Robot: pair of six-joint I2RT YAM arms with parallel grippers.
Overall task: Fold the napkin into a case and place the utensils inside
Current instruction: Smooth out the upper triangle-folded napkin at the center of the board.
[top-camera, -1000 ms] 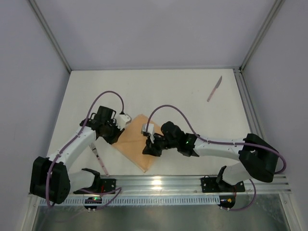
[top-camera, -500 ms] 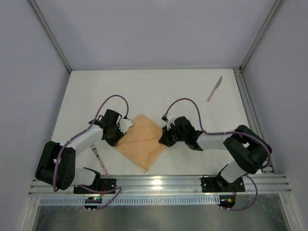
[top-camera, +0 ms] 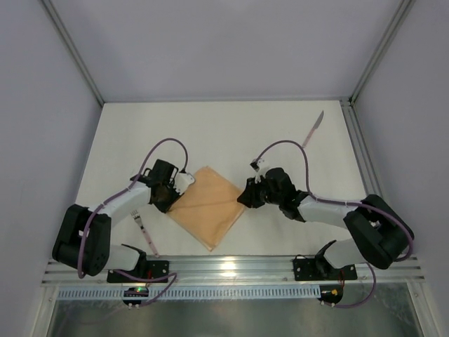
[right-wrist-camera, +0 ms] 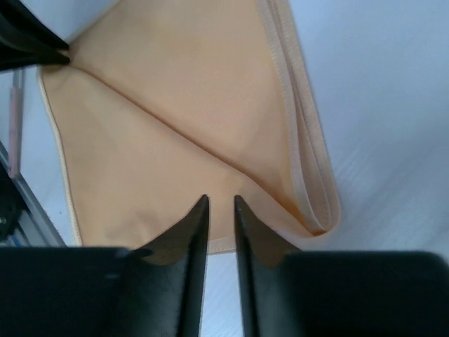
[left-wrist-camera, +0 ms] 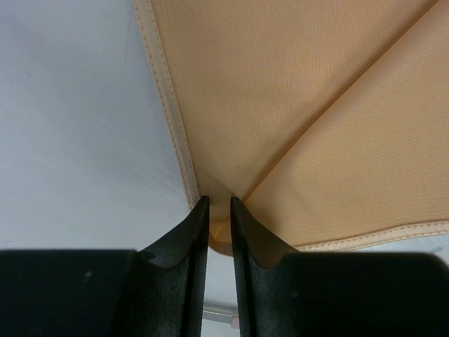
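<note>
Folding underway: peach-orange cloth napkin (top-camera: 205, 207) doubled, further folds needed; corner clamped by left gripper (left-wrist-camera: 217, 205), right gripper (right-wrist-camera: 220, 200) jaws slightly apart. Slim pale knife (top-camera: 313, 129), pink fork (top-camera: 144, 230) lie outside.

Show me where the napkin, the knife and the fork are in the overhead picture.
napkin (top-camera: 207, 207), top view, centre of the cloth.
knife (top-camera: 313, 130), top view, middle of its length.
fork (top-camera: 144, 232), top view, on the handle.
</note>
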